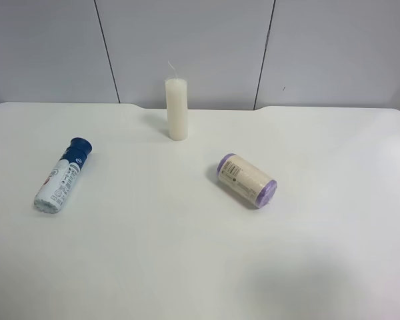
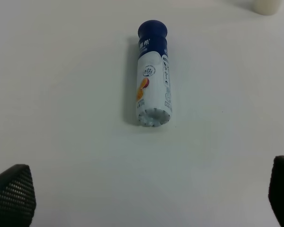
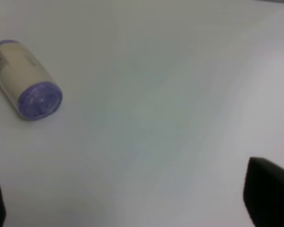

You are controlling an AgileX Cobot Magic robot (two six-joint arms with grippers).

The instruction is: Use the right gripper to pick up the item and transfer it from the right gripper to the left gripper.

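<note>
The item, a slim bottle (image 1: 63,175) with a dark blue cap and white printed body, lies on its side on the white table (image 1: 187,260) at the exterior high view's left. It also shows in the left wrist view (image 2: 154,80), lying in front of my left gripper (image 2: 146,198), which is open and empty with its fingertips (image 2: 12,194) wide apart. My right gripper (image 3: 132,203) is open and empty over bare table, with only its black fingertips (image 3: 270,191) showing. The bottle is out of the right wrist view. Neither arm shows in the exterior high view.
A white candle (image 1: 177,109) stands upright at the back middle; its base shows in the left wrist view (image 2: 267,5). A cream roll with purple ends (image 1: 247,180) lies right of centre and also shows in the right wrist view (image 3: 23,78), off to one side of the right gripper.
</note>
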